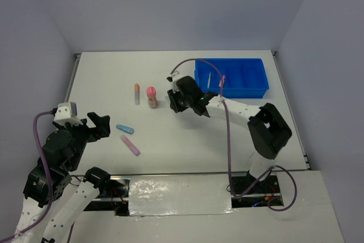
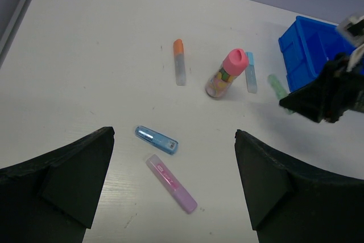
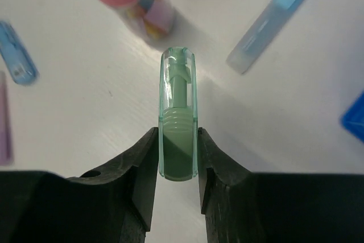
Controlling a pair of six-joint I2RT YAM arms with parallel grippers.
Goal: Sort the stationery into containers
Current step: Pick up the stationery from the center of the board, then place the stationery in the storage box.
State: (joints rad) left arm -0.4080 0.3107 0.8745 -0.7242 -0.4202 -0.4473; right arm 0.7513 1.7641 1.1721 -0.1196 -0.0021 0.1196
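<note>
white table | right gripper pinches green highlighter | blue tray far-right

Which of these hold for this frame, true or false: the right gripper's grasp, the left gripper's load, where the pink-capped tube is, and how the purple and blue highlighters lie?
1. The right gripper is shut on a green highlighter. True.
2. The left gripper holds the blue highlighter. False: its jaws are wide open with nothing between them, and the blue highlighter lies on the table.
3. The pink-capped tube sits in the blue tray. False: it is on the table outside the tray, beside the orange-capped highlighter.
4. The purple highlighter lies close to the blue highlighter without touching it. True.
</note>
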